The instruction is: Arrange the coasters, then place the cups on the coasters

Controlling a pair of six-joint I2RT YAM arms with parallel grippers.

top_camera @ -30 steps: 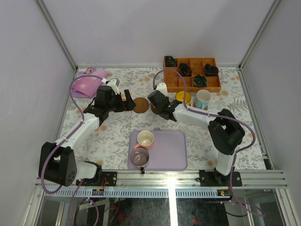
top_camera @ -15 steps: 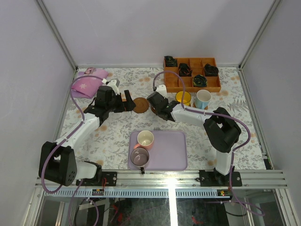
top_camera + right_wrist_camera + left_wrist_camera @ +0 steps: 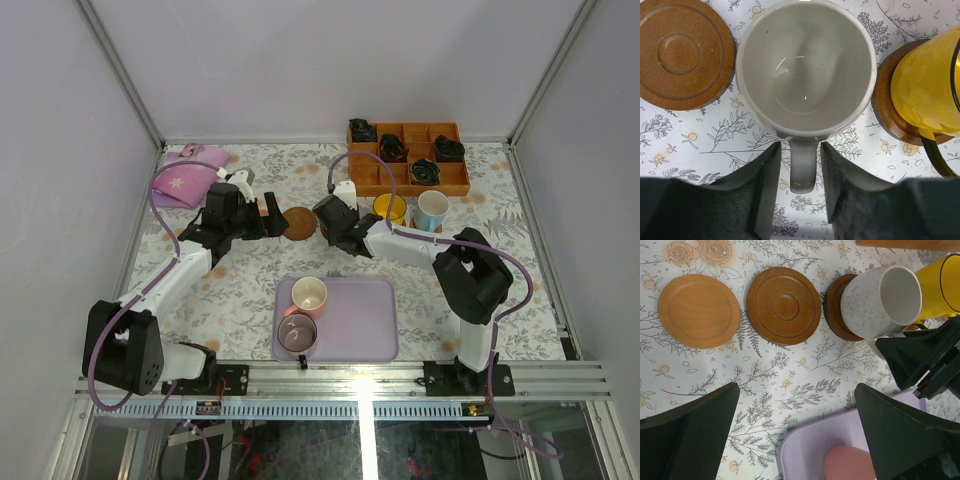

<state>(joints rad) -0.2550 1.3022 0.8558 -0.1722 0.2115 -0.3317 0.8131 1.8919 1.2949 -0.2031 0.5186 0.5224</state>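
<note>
loosely, white cup point(image 3: 805, 65) handle between fingers point(image 3: 762, 195) of right end effector point(image 3: 800, 147)

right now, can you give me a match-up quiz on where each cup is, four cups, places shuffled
Cups:
1. white cup
2. yellow cup
3. pink cup
4. light blue cup

Places:
a. on the lavender tray
b. handle between the fingers of the right pincer
c. at the right end of the cup row
d. between the white and light blue cups

Pairs: 1-b, 2-d, 3-a, 4-c
</note>
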